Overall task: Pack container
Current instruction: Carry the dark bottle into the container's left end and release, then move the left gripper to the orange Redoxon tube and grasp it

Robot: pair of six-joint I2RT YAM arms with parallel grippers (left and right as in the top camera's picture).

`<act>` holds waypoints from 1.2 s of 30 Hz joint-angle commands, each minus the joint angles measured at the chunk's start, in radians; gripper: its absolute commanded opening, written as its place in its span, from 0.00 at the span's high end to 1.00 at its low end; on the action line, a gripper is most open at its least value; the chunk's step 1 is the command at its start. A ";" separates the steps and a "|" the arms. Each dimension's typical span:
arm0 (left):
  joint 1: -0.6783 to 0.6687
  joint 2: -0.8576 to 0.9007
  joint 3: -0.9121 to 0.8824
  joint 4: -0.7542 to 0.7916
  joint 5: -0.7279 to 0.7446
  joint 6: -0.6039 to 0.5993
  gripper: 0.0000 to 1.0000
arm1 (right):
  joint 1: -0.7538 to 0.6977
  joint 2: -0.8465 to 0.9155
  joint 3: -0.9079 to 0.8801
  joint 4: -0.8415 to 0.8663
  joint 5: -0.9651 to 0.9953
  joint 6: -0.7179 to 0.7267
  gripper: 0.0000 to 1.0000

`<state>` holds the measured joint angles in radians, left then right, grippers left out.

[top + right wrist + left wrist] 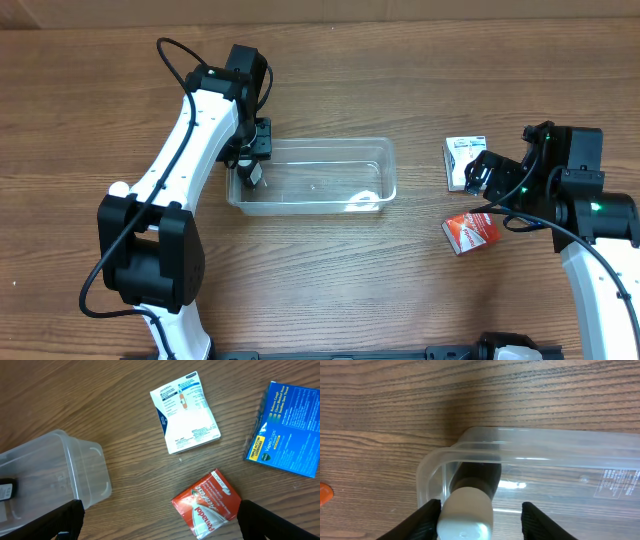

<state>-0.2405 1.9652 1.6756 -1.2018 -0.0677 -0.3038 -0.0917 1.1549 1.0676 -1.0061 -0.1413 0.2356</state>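
The wood-grain table (pixel 330 290) carries the clear container (pixel 315 178), which lies lengthwise at the middle of the overhead view, its bare floor showing faint moulded print too small to read. The left gripper (pixel 250 165) reaches down into the container's 9 o'clock end, and its jaws stand apart. The right gripper (pixel 480 175) hovers over the table well out at the container's 3 o'clock, jaws spread wide and holding nothing. In the right wrist view a blue box (pixel 287 427) at 2 o'clock bears the word "VapoDrops". A white box (pixel 185 412) with a blue-edged label of fine print lies at 12 o'clock. A red packet (pixel 207 505) with white lettering I cannot make out lies at 5 o'clock. Inside the container's corner stands a small dark bottle (pixel 470 505) with a white cap, between the left fingers (pixel 427 520); one finger is against the cap, the other clear of it. An orange scrap (pixel 324 494) shows at the left wrist view's 9 o'clock edge.
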 commanded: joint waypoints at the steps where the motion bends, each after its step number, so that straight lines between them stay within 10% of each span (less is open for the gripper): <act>1: -0.005 -0.026 0.028 -0.024 0.021 0.012 0.44 | -0.006 -0.004 0.032 0.005 0.009 0.001 0.00; 11: 0.013 -0.123 0.286 -0.191 -0.014 0.019 0.14 | -0.006 -0.004 0.032 0.004 0.009 0.002 0.00; 23: 0.144 -0.438 0.269 -0.488 -0.143 -0.129 0.08 | -0.006 -0.004 0.032 0.004 0.008 0.002 0.00; 36: 0.540 -0.595 -0.146 -0.207 -0.060 -0.100 0.00 | -0.006 -0.004 0.032 0.000 0.009 0.001 0.00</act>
<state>0.2054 1.3239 1.6127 -1.4853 -0.2035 -0.4606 -0.0917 1.1549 1.0679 -1.0107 -0.1413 0.2352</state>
